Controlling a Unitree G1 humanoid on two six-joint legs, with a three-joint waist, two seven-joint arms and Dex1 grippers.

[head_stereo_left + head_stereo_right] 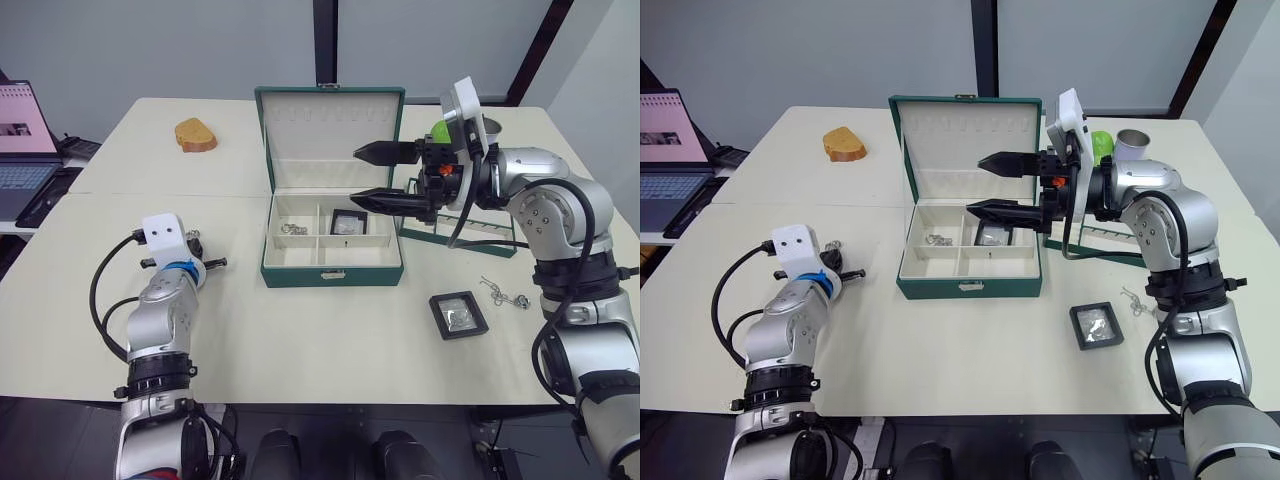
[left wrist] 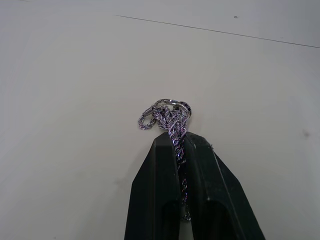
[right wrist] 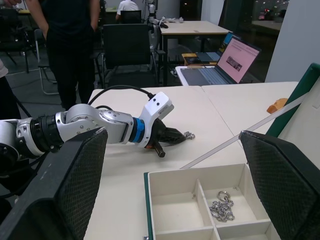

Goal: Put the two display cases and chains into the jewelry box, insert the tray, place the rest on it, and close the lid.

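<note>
You had two display cases: one [image 1: 348, 224] inside the jewelry box [image 1: 330, 268], one [image 1: 458, 314] on the counter [image 1: 300, 340]. Three chains: one [image 1: 294, 229] boxed, one [image 1: 505, 293] loose, one [image 2: 167, 116] pinched in your closed left hand [image 2: 181, 137]. Your right hand [image 1: 371, 175] gaped empty; the tray [image 1: 462, 237] sat half-hidden behind it.

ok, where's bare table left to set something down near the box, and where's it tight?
Free: the wide strip of cream table in front of the dark green jewelry box, between the left gripper and the black-framed display case. Also the far-left table around the brown wedge. Tight: right of the box, where the open right gripper hovers over the green-rimmed tray.
</note>
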